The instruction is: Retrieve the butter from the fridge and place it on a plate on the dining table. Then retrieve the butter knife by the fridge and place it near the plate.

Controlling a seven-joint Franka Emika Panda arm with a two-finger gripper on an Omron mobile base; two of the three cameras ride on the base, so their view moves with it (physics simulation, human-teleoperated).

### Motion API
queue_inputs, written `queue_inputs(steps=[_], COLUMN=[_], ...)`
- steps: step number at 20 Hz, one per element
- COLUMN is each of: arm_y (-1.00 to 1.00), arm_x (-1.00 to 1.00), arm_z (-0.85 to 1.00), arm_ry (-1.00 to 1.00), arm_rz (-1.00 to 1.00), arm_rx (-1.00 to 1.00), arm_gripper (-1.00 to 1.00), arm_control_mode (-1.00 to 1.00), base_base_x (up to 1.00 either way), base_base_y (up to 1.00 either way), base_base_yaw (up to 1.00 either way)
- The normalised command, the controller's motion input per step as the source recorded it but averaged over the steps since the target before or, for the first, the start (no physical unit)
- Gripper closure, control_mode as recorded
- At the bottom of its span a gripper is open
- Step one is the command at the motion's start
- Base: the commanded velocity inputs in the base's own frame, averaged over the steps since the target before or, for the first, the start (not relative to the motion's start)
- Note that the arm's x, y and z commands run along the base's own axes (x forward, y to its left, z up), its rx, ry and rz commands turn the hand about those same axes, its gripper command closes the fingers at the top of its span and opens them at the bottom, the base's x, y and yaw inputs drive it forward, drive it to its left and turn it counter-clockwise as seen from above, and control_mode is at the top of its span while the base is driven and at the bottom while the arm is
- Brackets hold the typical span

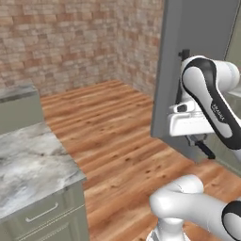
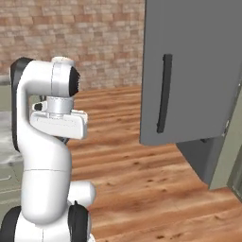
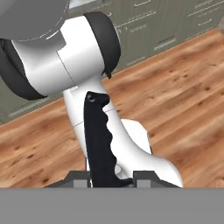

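Observation:
In the hand view my gripper (image 3: 111, 177) is shut on the butter knife (image 3: 98, 135), whose black handle rises from between the fingers. From the left base view the knife (image 1: 205, 149) hangs dark and slanted below the gripper (image 1: 196, 139), over the wooden floor in front of the fridge (image 1: 197, 28). The grey fridge door (image 2: 189, 71) with its dark vertical handle (image 2: 164, 92) stands swung open. The butter and the plate are out of view. I cannot tell whether the marble top (image 1: 33, 164) at the left is the dining table.
The marble-topped unit has grey-green drawers (image 1: 44, 214) below it. A brick wall (image 1: 70, 37) closes the back. Open wooden floor (image 1: 108, 122) lies between the counter and the fridge. Grey-green cabinets (image 3: 166, 26) line the floor's far side in the hand view.

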Motion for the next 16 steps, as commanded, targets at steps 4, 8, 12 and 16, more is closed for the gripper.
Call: queue_inputs(steps=[4, 8, 12, 16], arm_y=[0.0, 0.0, 0.0, 0.0], arm_x=[0.0, 0.0, 0.0, 0.0], arm_z=[0.0, 0.0, 0.0, 0.0], arm_ry=[0.0, 0.0, 0.0, 0.0], arm_rz=[0.0, 0.0, 0.0, 0.0], arm_rx=[0.0, 0.0, 0.0, 0.0], arm_gripper=[1.0, 1.0, 1.0, 1.0], arm_control_mode=[1.0, 1.0, 1.0, 1.0], base_base_x=[0.33, 0.59, 0.6, 0.67], base_base_y=[0.1, 0.04, 0.11, -0.07], base_base_yaw=[0.18, 0.15, 0.16, 0.22])
